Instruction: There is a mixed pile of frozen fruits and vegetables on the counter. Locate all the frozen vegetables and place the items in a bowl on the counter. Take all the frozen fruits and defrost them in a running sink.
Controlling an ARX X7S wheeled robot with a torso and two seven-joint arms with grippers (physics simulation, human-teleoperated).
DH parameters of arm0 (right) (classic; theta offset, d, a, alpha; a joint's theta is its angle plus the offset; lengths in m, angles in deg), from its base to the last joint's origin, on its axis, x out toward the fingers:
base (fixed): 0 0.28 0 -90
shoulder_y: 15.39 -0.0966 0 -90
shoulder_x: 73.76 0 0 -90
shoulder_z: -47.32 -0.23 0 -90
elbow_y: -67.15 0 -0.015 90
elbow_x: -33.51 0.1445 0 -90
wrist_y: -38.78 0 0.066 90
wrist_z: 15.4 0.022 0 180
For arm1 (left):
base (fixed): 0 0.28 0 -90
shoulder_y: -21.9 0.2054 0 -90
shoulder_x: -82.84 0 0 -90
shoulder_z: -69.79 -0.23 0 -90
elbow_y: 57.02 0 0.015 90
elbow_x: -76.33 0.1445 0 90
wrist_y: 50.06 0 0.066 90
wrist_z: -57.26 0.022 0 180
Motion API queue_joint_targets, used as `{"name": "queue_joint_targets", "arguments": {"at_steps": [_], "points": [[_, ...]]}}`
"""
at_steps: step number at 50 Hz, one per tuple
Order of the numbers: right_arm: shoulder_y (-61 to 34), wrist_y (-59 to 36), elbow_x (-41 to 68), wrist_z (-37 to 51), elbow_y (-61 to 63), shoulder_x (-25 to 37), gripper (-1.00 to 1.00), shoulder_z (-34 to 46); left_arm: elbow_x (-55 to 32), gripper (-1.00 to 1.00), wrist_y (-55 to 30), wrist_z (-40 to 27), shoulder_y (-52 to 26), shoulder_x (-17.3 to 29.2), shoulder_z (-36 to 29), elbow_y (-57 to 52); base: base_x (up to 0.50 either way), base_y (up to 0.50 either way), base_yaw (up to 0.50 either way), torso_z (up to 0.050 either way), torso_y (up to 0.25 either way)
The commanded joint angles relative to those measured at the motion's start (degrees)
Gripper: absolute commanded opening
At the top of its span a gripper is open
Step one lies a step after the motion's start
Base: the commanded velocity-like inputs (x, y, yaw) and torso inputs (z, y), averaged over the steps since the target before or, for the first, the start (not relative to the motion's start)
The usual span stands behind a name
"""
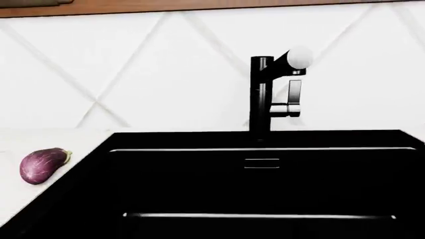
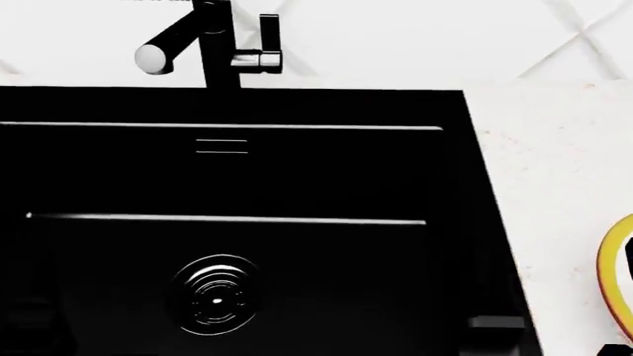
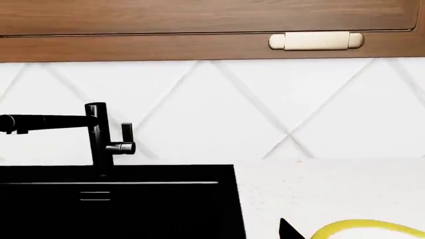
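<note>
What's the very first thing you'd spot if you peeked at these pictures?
The huge black sink fills most of the head view, empty, with its round drain in the floor. A black faucet stands behind it against the white tiled wall. A purple eggplant lies on the white counter beside the sink.

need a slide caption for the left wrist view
Purple eggplant lies on the white counter beside the empty black sink and faucet.

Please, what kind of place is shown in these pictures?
Most likely a home kitchen, rendered in a simulator. A black sink with a faucet is set into a white speckled counter, under a diamond-tiled wall and a wooden cabinet.
</note>
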Motion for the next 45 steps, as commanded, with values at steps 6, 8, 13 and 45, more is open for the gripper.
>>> {"name": "queue_joint_targets", "arguments": {"at_steps": [6, 8, 13, 45], "points": [[0.4, 1.1, -2.7, -1.8, 0.0, -1.2, 1.0, -0.9, 0.3, 1.0, -0.2, 1.5, 0.2, -0.6, 1.2, 0.0, -0.04, 0.5, 0.0, 0.0, 0.0], [0.5, 1.1, -3.1, -1.9, 0.0, -1.3, 1.0, -0.8, 0.4, 1.0, -0.2, 1.4, 0.1, -0.6, 0.9, 0.0, 0.05, 0.5, 0.0, 0.0, 0.0], [0.7, 1.1, -3.5, -2.0, -0.1, -1.3, 1.0, -0.6, 0.0, 1.0, -0.1, 1.4, 0.3, -0.4, 1.2, -0.2, 0.06, 0.5, 0.0, 0.0, 0.0], [0.9, 1.1, -6.4, -1.2, -0.2, -0.2, 1.0, 0.4, -0.9, 1.0, -0.3, 0.3, 0.3, 0.4, 0.5, -0.9, 0.19, 0.48, 0.0, 0.0, 0.0]]}}
